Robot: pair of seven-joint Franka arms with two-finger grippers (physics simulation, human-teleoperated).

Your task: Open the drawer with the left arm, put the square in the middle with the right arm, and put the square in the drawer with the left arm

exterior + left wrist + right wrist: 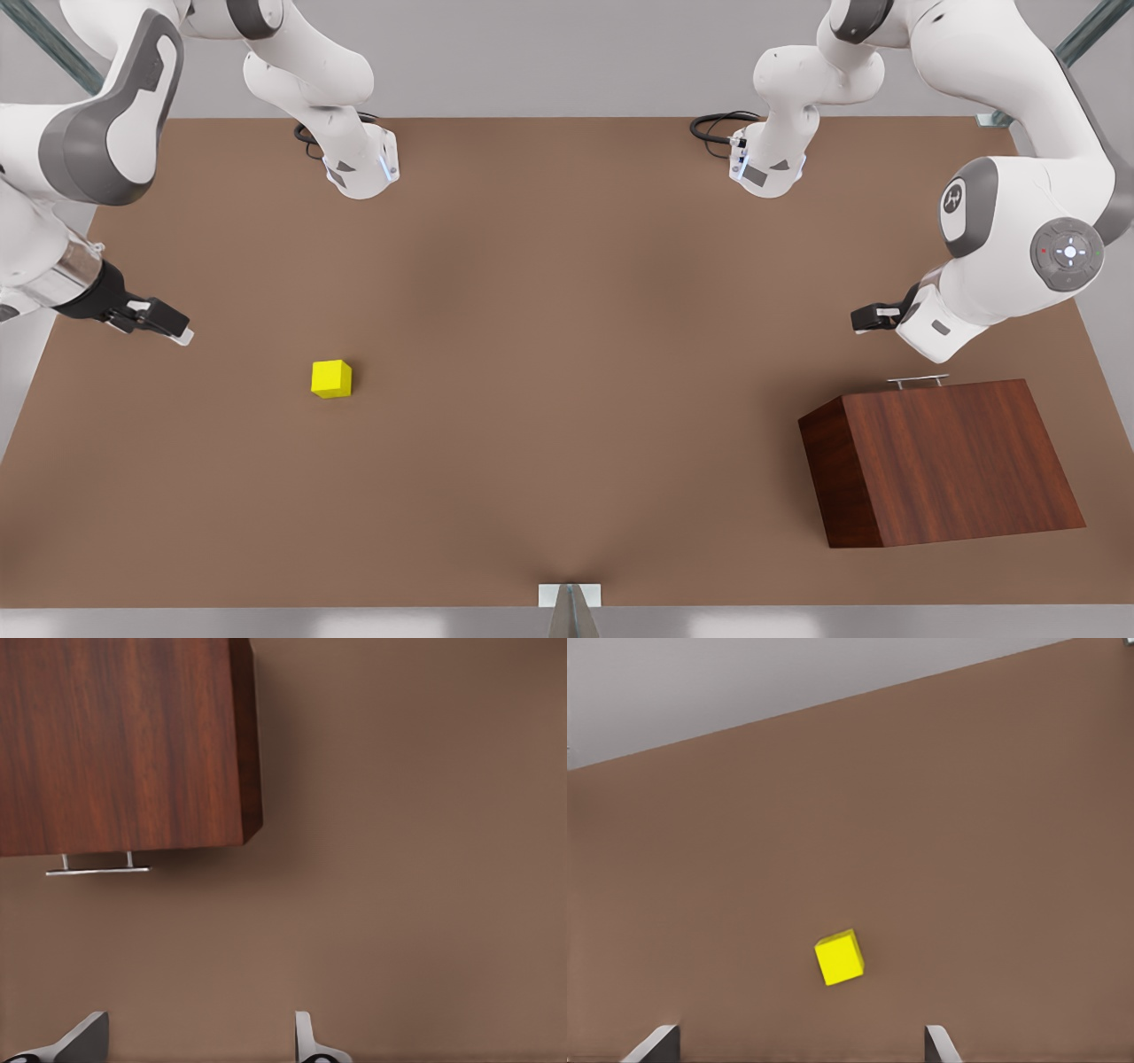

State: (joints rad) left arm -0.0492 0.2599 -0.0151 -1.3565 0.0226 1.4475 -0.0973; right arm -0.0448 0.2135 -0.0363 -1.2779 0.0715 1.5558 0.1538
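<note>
Resting on the brown bench (567, 354), the square (331, 378) sits toward the front view's left, alone on the open surface and well apart from the wooden cabinet (948, 461), which stands near the front view's right edge. The cabinet's drawer is shut flush into the body, and its thin silver handle (918, 381) sticks out from the far side of the cabinet, facing the arms' bases. The left gripper (864, 319) hangs above the bench just beyond that handle, near it but not touching; in the left wrist view its fingers (84, 1038) stand wide apart with nothing between them, and the handle (97, 870) and cabinet (124, 744) lie ahead of them. The right gripper (168, 323) is at the front view's left edge, tilted down toward the bench, near the square but clear of it. In the right wrist view its fingers (656, 1043) are also spread wide and empty, with the square (839, 958) lying on the bench ahead of them, roughly in line with the gap between the tips. Both arms reach out from bases at the far edge of the bench, and black cables loop beside each base.
</note>
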